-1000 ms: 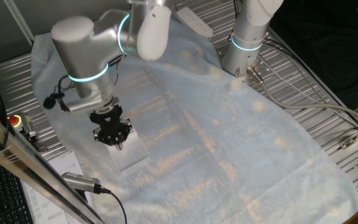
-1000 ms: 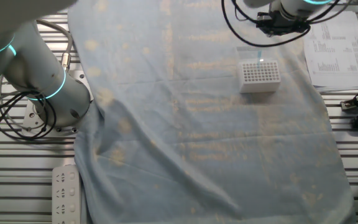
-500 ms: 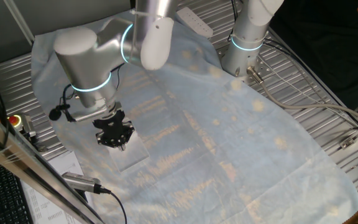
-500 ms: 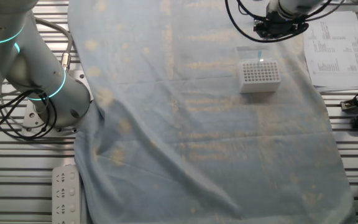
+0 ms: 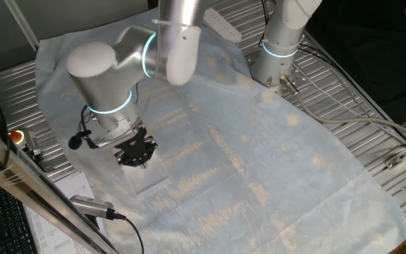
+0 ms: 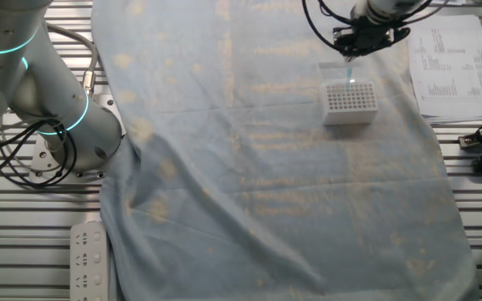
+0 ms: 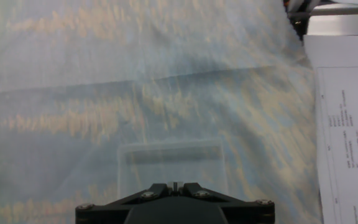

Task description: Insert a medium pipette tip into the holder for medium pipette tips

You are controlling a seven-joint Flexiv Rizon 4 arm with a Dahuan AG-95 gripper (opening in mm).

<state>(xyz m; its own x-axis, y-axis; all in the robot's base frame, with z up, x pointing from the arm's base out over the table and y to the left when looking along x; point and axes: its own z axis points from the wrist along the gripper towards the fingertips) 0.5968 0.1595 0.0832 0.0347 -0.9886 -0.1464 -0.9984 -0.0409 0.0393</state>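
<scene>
The holder for medium pipette tips (image 6: pixel 349 100) is a small white box with a grid of holes, standing on the cloth. It looks translucent in one fixed view (image 5: pixel 146 175) and in the hand view (image 7: pixel 171 163). My gripper (image 6: pixel 349 57) hangs just above the holder's far edge; it shows in both fixed views (image 5: pixel 140 161). In the hand view the gripper (image 7: pixel 175 185) has its jaws nearly together on a pale sliver. A thin teal line shows at the holder's far edge.
A pale blue cloth (image 6: pixel 249 167) covers the table. Printed papers (image 6: pixel 452 58) lie beside the holder, also in the hand view (image 7: pixel 347 124). A second arm's base (image 5: pixel 277 44) stands at the back. A power strip (image 6: pixel 87 261) and a red button (image 5: pixel 17 135) sit at the edges.
The arm has swung and the gripper has shifted a little sideways over the holder, staying shut on the tip. The holder has not moved.
</scene>
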